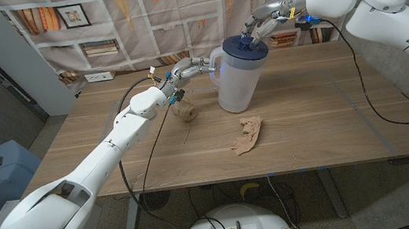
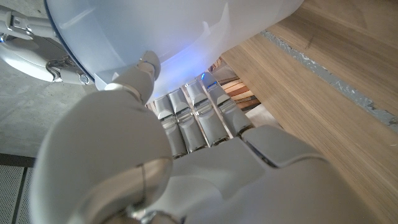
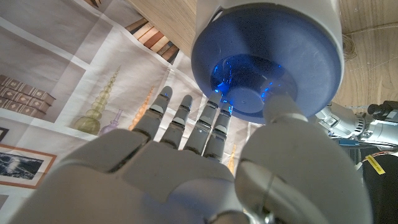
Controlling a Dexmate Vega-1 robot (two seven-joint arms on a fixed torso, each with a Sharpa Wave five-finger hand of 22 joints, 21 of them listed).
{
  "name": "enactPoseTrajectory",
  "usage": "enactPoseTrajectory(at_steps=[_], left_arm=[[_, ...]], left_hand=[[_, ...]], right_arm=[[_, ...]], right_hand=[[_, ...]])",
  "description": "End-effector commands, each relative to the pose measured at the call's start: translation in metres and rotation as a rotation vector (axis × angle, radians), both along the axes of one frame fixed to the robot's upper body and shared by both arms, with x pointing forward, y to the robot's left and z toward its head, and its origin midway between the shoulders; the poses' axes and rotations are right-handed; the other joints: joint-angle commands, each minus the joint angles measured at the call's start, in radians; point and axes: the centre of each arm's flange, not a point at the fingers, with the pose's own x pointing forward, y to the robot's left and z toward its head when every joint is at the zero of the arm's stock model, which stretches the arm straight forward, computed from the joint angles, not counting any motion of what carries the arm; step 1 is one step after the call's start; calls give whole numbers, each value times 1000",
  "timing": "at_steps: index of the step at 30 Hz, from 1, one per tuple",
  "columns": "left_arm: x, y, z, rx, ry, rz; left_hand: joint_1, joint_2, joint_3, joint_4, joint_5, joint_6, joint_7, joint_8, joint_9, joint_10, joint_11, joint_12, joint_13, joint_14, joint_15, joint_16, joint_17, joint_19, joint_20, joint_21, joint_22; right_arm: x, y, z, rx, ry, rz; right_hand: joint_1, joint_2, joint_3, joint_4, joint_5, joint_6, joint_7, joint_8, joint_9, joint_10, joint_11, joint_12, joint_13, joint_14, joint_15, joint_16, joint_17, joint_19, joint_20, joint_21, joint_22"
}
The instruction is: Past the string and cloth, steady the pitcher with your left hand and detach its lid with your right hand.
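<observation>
A translucent white pitcher point(image 1: 234, 85) with a blue lid point(image 1: 244, 47) stands at the back middle of the table. My left hand point(image 1: 192, 69) reaches it from the left at the handle point(image 1: 214, 61). In the left wrist view its thumb point(image 2: 147, 65) presses the pitcher's wall point(image 2: 174, 31) while the fingers point(image 2: 193, 115) run straight along the side. My right hand point(image 1: 262, 26) comes over the lid from the right. Its thumb point(image 3: 277, 109) lies in the hollow of the lid point(image 3: 273, 56), and its fingers point(image 3: 205, 124) sit against the rim.
A ball of string point(image 1: 185, 114) lies just left of the pitcher, under my left wrist. In front of the pitcher lies a crumpled tan cloth point(image 1: 248, 135). Black cables point(image 1: 369, 101) trail over the table's right side. A printed bookshelf backdrop hangs behind the table.
</observation>
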Motion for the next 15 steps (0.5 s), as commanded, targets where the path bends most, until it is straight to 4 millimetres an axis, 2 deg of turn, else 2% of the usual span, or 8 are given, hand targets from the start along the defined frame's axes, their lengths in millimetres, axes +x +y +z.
enactPoseTrajectory(at_steps=[1,7,15], left_arm=[[-1,-1,0,-5,-2,0],[-2,-1,1,-4,-5,3],[-3,-1,1,-3,-6,1]], left_hand=[[13,54,10,15,7,52,38,4,4,50,-40,3,5,47,-121,4,2,9,-143,2,4],[14,55,10,15,7,53,39,5,5,51,-42,2,6,48,-121,3,1,10,-143,2,4],[14,55,8,15,7,52,38,5,5,50,-41,2,6,49,-122,3,2,10,-143,2,4]], right_arm=[[-1,0,-2,-7,-5,0],[-1,1,-2,-10,1,3],[-2,4,-3,-11,-16,8]], right_hand=[[22,2,-5,2,-3,10,4,12,3,23,1,6,5,15,-71,7,5,10,-4,2,4],[28,3,-8,3,-4,6,6,13,3,34,0,7,7,23,-78,12,7,9,-5,0,4],[37,6,-15,5,-4,26,5,25,3,74,-2,13,9,48,-92,28,10,13,-7,0,4]])
